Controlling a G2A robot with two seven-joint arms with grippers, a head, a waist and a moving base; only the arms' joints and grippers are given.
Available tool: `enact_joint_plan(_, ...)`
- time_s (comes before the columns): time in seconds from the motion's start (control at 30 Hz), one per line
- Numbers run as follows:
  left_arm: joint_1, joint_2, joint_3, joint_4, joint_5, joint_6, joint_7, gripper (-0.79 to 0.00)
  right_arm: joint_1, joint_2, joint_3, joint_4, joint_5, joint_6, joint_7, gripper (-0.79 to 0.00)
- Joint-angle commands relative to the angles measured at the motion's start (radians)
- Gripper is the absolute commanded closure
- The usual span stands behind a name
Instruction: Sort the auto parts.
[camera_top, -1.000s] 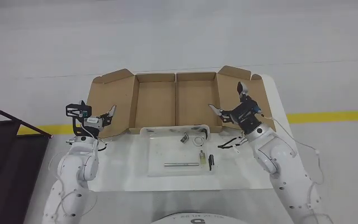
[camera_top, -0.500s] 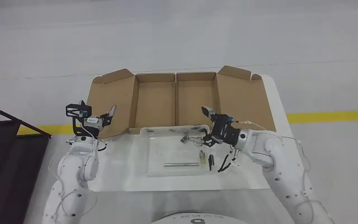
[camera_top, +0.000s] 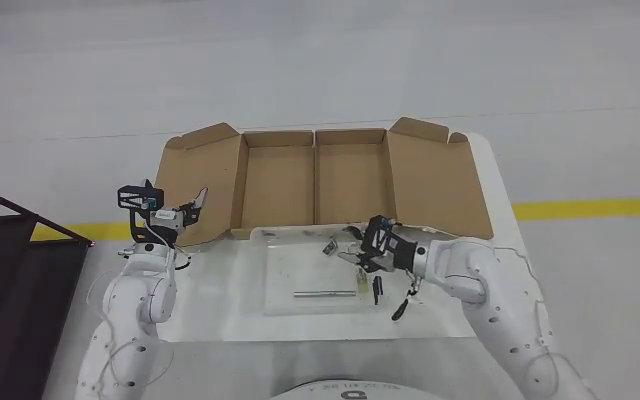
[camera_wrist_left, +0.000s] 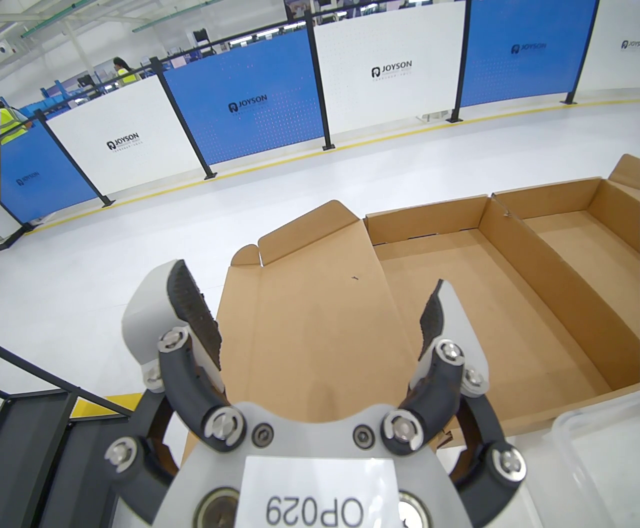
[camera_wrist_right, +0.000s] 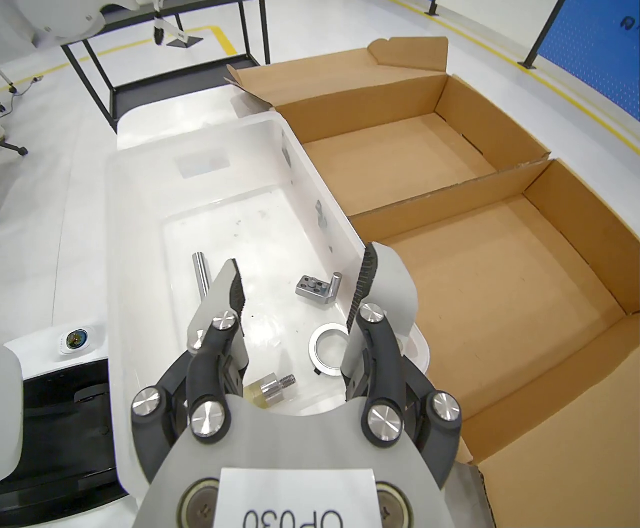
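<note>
A clear plastic bin (camera_top: 300, 265) in front of me holds loose parts: a long metal rod (camera_top: 322, 294), a grey hinge bracket (camera_wrist_right: 317, 289), a metal ring (camera_wrist_right: 326, 350), a stubby bolt (camera_wrist_right: 272, 387) and a small black piece (camera_top: 376, 289). Behind it lies an open cardboard box (camera_top: 315, 185) with two empty compartments. My right gripper (camera_top: 352, 248) (camera_wrist_right: 302, 257) hangs open over the bin's right end, above the ring and bracket, gripping nothing. Over the box's left flap my left gripper (camera_top: 168, 195) (camera_wrist_left: 307, 280) is open and empty.
The box's flaps (camera_top: 440, 185) lie spread flat on both sides. A black metal rack (camera_top: 25, 225) stands off the table's left edge. White tabletop (camera_top: 220, 300) lies bare left of the bin. The bin's corner (camera_wrist_left: 595, 440) shows in the left wrist view.
My right arm has swung from above the box's right flap leftward and down to the bin's right end, its gripper now partly closed. The left arm has not moved.
</note>
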Motion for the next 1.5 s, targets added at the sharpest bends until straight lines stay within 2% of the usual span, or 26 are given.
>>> enact_joint_plan(0.0,0.000,0.000,0.000,0.000,0.000,0.000,0.000,-0.785,0.017,-0.003,-0.026,0.021,0.002,0.026,0.030,-0.382)
enact_joint_plan(0.13,0.000,0.000,0.000,0.000,0.000,0.000,0.000,-0.785,0.053,-0.010,-0.077,0.064,0.005,0.072,0.074,-0.397)
enact_joint_plan(0.17,0.000,0.000,0.000,0.000,0.000,0.000,0.000,-0.785,0.061,-0.012,-0.087,0.074,0.004,0.084,0.082,-0.428)
enact_joint_plan(0.27,0.000,0.000,0.000,0.000,0.000,0.000,0.000,-0.785,0.082,-0.016,-0.113,0.096,-0.004,0.121,0.093,-0.613)
enact_joint_plan(0.63,0.000,0.000,0.000,0.000,0.000,0.000,0.000,-0.785,0.150,-0.033,-0.200,0.159,0.006,0.183,0.137,-0.751)
enact_joint_plan(0.77,0.000,0.000,0.000,0.000,0.000,0.000,0.000,-0.785,0.169,-0.038,-0.231,0.167,0.008,0.187,0.158,-0.748)
enact_joint_plan(0.83,0.000,0.000,0.000,0.000,0.000,0.000,0.000,-0.785,0.172,-0.038,-0.241,0.160,0.005,0.188,0.166,-0.690)
enact_joint_plan(0.97,0.000,0.000,0.000,0.000,0.000,0.000,0.000,-0.785,0.156,-0.034,-0.239,0.115,-0.007,0.192,0.174,-0.659)
enact_joint_plan(1.03,0.000,0.000,0.000,0.000,0.000,0.000,0.000,-0.785,0.143,-0.029,-0.230,0.090,-0.015,0.195,0.182,-0.606)
enact_joint_plan(1.23,0.000,0.000,0.000,0.000,0.000,0.000,0.000,-0.785,0.133,-0.025,-0.226,0.073,-0.042,0.237,0.216,-0.606)
enact_joint_plan(1.4,0.000,0.000,0.000,0.000,0.000,0.000,0.000,-0.785,0.154,-0.029,-0.248,0.086,-0.027,0.242,0.238,-0.563)
enact_joint_plan(1.47,0.000,0.000,0.000,0.000,0.000,0.000,0.000,-0.785,0.163,-0.030,-0.258,0.082,-0.015,0.233,0.244,-0.514)
